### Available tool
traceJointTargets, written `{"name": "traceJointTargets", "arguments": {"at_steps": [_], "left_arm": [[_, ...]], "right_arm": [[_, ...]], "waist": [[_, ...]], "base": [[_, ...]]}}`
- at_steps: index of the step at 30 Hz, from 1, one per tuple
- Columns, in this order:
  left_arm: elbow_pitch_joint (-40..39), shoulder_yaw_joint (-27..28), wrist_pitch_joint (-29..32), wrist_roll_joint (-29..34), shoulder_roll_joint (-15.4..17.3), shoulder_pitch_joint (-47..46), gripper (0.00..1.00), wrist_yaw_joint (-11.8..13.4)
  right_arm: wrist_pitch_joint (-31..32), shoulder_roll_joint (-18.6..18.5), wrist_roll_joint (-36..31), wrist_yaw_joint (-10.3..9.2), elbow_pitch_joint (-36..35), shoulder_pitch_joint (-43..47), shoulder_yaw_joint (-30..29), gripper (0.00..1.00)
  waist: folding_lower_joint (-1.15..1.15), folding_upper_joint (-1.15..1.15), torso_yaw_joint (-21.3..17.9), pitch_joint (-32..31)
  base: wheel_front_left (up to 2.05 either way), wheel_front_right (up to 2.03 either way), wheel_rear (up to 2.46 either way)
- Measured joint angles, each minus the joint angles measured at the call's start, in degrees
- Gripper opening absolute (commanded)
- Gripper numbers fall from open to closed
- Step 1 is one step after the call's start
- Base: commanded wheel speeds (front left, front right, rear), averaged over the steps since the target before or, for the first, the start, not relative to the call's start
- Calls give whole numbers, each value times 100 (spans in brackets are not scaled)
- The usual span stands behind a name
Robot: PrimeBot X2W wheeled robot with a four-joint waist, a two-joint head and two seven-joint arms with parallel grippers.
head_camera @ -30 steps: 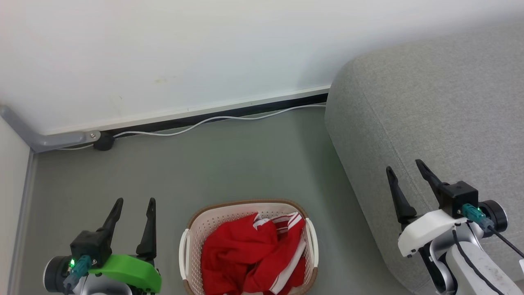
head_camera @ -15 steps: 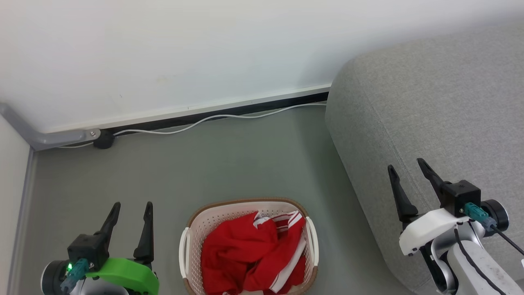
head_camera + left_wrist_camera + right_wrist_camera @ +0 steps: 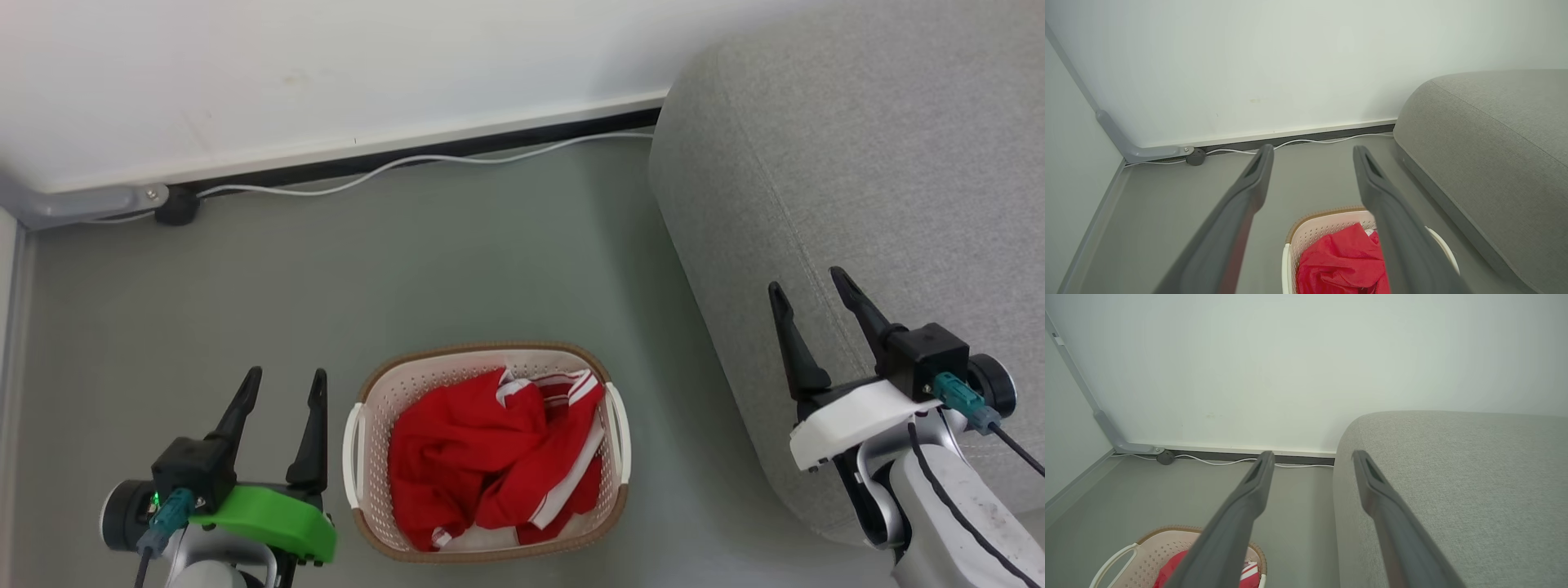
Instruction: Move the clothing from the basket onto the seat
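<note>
reaching next: left gripper (image 3: 287, 373) and right gripper (image 3: 803, 278) spread, empty; pinch a thick clothing (image 3: 473, 441) fold, lift clear of basket (image 3: 441, 377)

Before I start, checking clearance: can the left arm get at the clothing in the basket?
Probably yes: the left end effector stands open beside the basket, and the clothing lies uncovered, nothing between.

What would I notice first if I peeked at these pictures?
The bright red clothing jumps out first, heaped in the cream basket on the floor, low in the middle of the head view. Next comes the big grey seat on the right. The left gripper stands open beside the basket, and the right gripper stands open by the seat's edge.
</note>
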Motion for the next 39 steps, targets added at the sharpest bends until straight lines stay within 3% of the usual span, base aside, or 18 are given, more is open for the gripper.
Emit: {"name": "traceJointTargets", "arguments": {"at_steps": [14, 24, 39], "left_arm": [[118, -780, 211, 345, -97, -920, 100, -103], [379, -1148, 899, 693, -94, -1590, 100, -120], [563, -1373, 2049, 1047, 115, -2609, 100, -153]], "right_arm": [[-1, 250, -163, 2, -768, -670, -264, 100], [-16, 577, -383, 14, -1528, -1282, -338, 100], [-16, 953, -406, 246, -1862, -1773, -299, 100]], "waist": [[0, 0, -83, 1084], [0, 0, -342, 1864], [1, 0, -997, 3037]], "base": [[0, 0, 0], [0, 0, 0], [0, 0, 0]]}}
